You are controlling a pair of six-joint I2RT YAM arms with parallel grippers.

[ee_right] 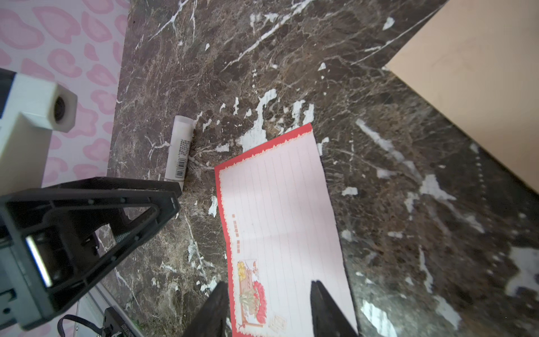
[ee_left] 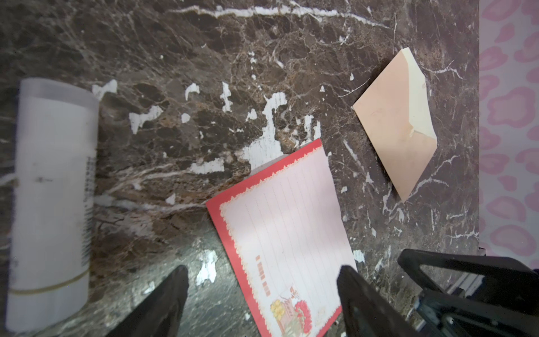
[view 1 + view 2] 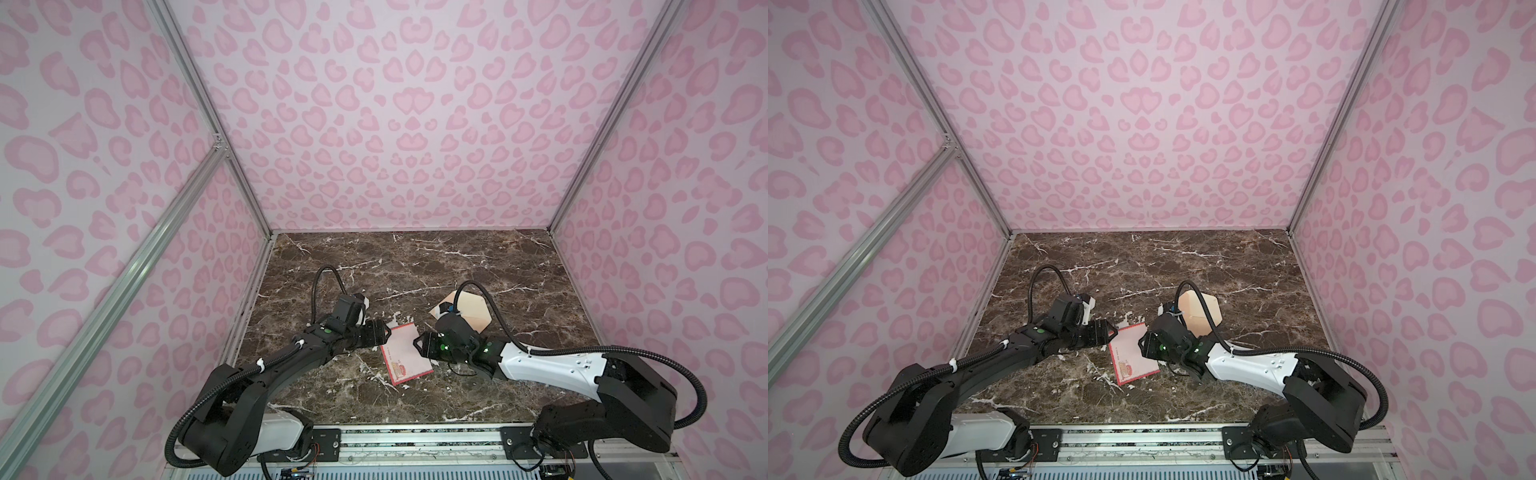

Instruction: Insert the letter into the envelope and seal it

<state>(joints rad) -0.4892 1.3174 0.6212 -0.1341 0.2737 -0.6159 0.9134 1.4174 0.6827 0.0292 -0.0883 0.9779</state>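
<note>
Marble bench (image 3: 415,270): letter (image 3: 405,353) lay centre, envelope (image 3: 471,311) to its upper right; left jaws and right jaws stood apart.

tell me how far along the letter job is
Done: nothing yet. The letter lies on the table, printed face up, apart from the envelope. In hand: both grippers are at the letter, the right gripper with fingertips either side of its picture corner, the left gripper beside it. Left: lift the letter, slide it in, seal the flap.
</note>
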